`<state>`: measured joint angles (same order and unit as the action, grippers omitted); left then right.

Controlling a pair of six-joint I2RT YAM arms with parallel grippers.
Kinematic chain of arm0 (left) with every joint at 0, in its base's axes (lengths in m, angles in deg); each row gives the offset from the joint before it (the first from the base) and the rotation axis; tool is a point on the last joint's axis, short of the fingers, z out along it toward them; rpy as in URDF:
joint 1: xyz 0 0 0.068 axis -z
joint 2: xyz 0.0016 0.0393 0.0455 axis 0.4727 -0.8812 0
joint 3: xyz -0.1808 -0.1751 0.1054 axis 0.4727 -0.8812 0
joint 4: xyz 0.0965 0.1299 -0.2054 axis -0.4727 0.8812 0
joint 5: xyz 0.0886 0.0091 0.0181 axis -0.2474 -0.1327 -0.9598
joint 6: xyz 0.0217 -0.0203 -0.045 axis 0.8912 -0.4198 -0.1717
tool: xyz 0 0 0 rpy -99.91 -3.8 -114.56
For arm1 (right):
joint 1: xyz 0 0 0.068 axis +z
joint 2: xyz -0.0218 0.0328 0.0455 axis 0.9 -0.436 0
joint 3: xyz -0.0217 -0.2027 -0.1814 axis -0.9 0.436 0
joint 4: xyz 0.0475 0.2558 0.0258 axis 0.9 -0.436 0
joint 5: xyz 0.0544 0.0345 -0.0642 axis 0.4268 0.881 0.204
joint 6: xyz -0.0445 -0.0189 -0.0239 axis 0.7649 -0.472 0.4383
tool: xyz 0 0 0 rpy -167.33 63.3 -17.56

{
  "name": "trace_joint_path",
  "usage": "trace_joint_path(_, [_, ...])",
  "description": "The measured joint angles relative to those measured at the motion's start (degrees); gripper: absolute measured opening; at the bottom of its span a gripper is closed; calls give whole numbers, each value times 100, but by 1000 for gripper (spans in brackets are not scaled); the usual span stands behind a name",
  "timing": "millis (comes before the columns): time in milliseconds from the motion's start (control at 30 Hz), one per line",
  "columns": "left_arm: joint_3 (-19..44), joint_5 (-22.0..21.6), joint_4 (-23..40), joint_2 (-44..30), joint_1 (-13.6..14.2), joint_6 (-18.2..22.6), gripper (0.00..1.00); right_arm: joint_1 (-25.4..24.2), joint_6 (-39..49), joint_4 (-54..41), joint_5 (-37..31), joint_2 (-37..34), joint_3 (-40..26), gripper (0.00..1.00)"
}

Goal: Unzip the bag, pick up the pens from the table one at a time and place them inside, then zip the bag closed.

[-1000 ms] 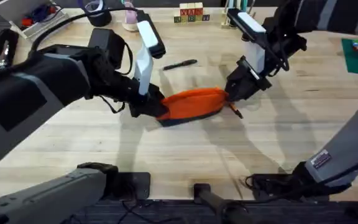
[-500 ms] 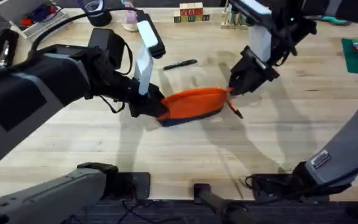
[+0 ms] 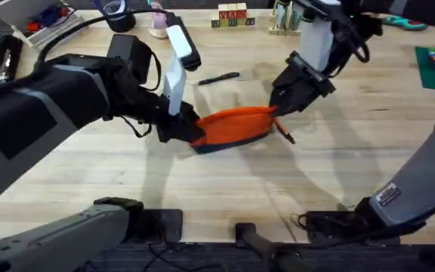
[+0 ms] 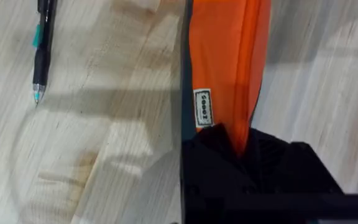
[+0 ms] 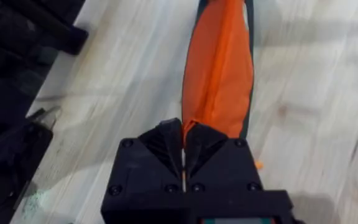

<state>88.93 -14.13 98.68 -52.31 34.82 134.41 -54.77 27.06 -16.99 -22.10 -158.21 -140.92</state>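
Orange bag (image 3: 234, 126) lies mid-surface (image 3: 202, 181), black pen (image 3: 219, 78) just behind it. Left tool (image 3: 189, 133) clamped on bag's left end; right tool (image 3: 276, 108) pinched together on zip end at bag's right. Orange strap hangs from that end.

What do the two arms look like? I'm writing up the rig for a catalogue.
Both arms have dark grey and black links with white plastic forearm segments and loose black cables. The left pincer and the right pincer are angular black plastic; the right one shows screw heads. A small label sits on the right arm's lower link.
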Motion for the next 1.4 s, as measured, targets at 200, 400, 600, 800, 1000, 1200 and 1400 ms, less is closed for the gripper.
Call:
trace_joint_path(200, [0, 0, 13, 0, 0, 0, 42, 404, 83, 2, 109, 2, -26, 32])
trace_joint_path(400, [0, 0, 20, 0, 0, 0, 42, 612, 254, 15, 678, 1, -26, 32])
trace_joint_path(600, [0, -7, 22, -1, 0, 0, 42, 842, 408, 150, 997, 0, -26, 31])
trace_joint_path(800, [0, -3, 38, -1, 0, 0, 42, 1234, 428, 518, 1102, 0, -26, 31])
trace_joint_path(1000, [0, 7, 61, -1, 0, 0, 42, 1706, 412, 977, 1156, 0, -26, 31])
trace_joint_path(1200, [0, 22, 86, 0, 0, 1, 42, 2121, 182, 1347, 1174, 0, -26, 31])
trace_joint_path(1400, [-11, 44, 111, -2, 0, 2, 42, 2267, 74, 1368, 1165, 0, -26, 31])
